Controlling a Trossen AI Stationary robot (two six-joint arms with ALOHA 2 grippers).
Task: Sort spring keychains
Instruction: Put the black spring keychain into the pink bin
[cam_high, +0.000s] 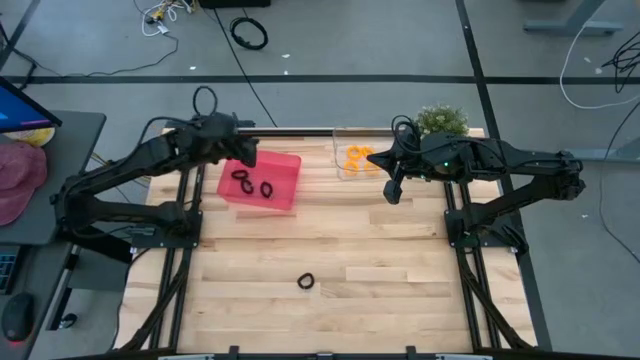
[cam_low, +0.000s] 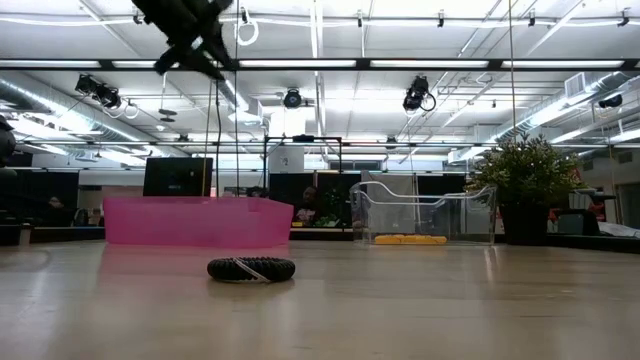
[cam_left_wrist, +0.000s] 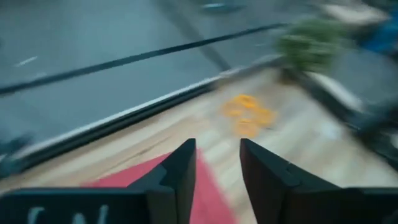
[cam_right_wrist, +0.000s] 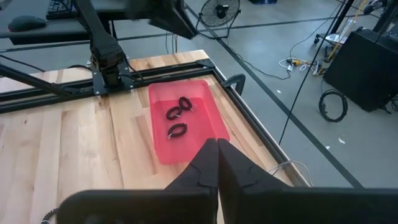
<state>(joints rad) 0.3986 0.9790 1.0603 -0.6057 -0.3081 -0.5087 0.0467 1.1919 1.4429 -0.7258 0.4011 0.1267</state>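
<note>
Three black spring keychains (cam_right_wrist: 177, 113) lie in the pink tray (cam_high: 285, 170) at the table's far left. Several orange keychains (cam_high: 355, 157) lie in the clear container (cam_low: 420, 212) at the far middle. One more black keychain (cam_high: 306, 282) lies flat on the bare wood nearer the near edge, and it is close in the low view (cam_low: 251, 269). My left gripper (cam_left_wrist: 217, 171) is open and empty, raised over the tray's far edge (cam_high: 245, 150). My right gripper (cam_right_wrist: 217, 163) is shut and empty, and it hangs over the right part of the clear container (cam_high: 392, 190).
A potted plant (cam_high: 441, 121) stands at the far edge beside the clear container. Both arms' bases sit at the table's left and right sides. Open wood lies between the tray and the lone black keychain. A large cable coil (cam_high: 249, 33) lies on the floor beyond the table.
</note>
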